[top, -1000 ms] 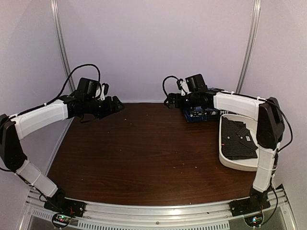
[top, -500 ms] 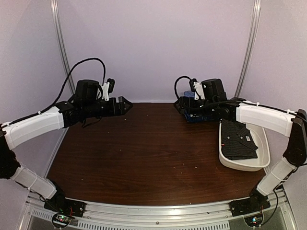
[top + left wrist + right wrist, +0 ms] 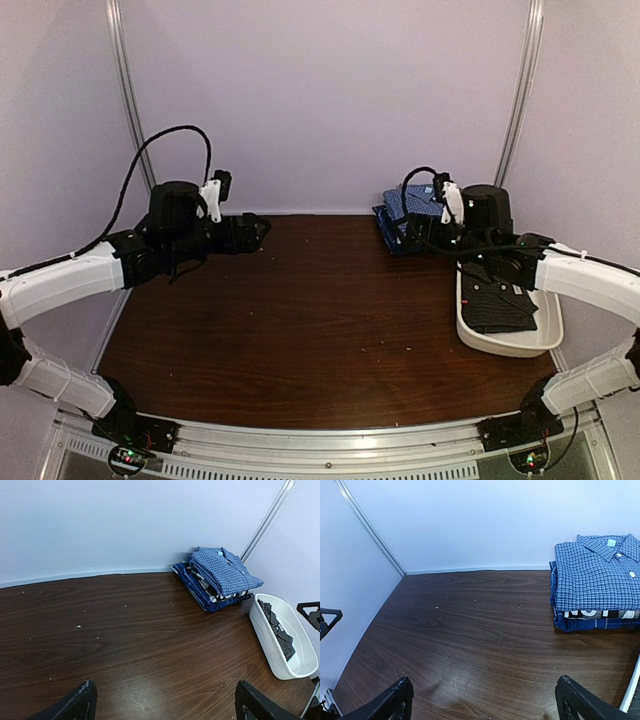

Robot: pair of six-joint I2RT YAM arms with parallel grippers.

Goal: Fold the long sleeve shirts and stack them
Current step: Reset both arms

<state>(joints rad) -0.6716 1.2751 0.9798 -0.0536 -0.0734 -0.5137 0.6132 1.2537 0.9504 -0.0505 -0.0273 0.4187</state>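
I'm seeing three folded shirts lying stacked in the table's (image 3: 125,645) far right corner: the blue check shirt (image 3: 592,575) on top, the black-and-white shirt (image 3: 600,614) under it, the dark blue shirt (image 3: 585,624) at the bottom. I'm judging the job nearly finished. Just beside the stack, the white tub (image 3: 500,346) is holding a dark patterned cloth (image 3: 497,300), and I'm guessing that piece is what is left. My left gripper (image 3: 167,700) and right gripper (image 3: 484,690) are both hovering spread wide, carrying nothing.
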